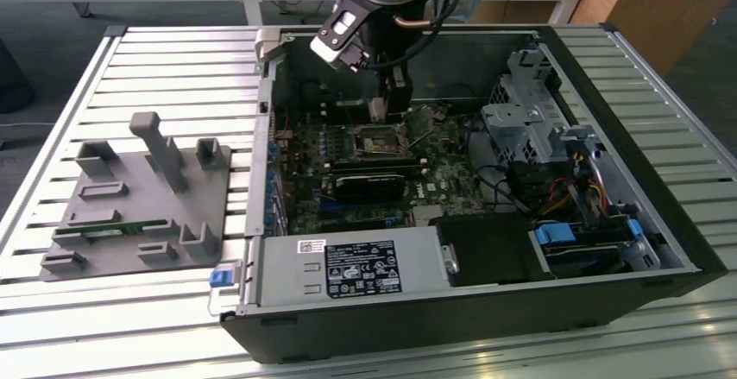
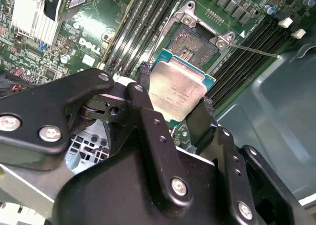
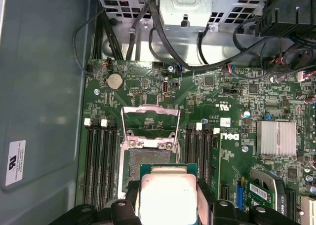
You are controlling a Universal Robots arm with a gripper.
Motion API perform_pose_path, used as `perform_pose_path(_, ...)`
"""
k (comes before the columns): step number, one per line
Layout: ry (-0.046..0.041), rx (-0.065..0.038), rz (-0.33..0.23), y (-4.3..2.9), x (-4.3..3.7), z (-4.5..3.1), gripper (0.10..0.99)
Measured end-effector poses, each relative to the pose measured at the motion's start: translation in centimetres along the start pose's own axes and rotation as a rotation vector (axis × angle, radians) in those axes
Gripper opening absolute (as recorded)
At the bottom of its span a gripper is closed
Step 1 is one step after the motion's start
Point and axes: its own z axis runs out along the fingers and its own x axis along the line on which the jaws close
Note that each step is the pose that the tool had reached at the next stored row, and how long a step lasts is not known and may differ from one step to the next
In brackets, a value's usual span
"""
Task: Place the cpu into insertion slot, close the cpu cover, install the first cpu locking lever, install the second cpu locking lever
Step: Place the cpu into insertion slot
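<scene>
The gripper (image 2: 175, 90) is closed on the cpu (image 2: 178, 87). Its two black fingers (image 2: 205, 117) clamp opposite edges of the chip, and the dull metal top faces the camera in both wrist views.

The cpu (image 3: 168, 194) is held between the fingers (image 3: 132, 189) and is not seated. It overlaps the near edge of the insertion slot (image 3: 148, 160), whose dark contact field lies exposed beyond it.

The cpu cover (image 3: 150, 108) stands swung open at the far side of the slot.

Black memory slots (image 3: 98, 161) flank the slot on the motherboard (image 3: 222, 92).

In the exterior view the gripper (image 1: 392, 107) hangs just above the insertion slot (image 1: 378, 140) inside the open computer case (image 1: 461, 310). A grey fixture (image 1: 138, 198) lies well apart on the slatted table (image 1: 173, 60), towards the exterior view's left.
</scene>
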Motion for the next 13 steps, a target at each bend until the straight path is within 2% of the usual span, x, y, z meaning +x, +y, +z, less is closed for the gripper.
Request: perform_pose_path(13, 0.0, 0.0, 0.0, -0.06, -0.01, 0.7, 0.541)
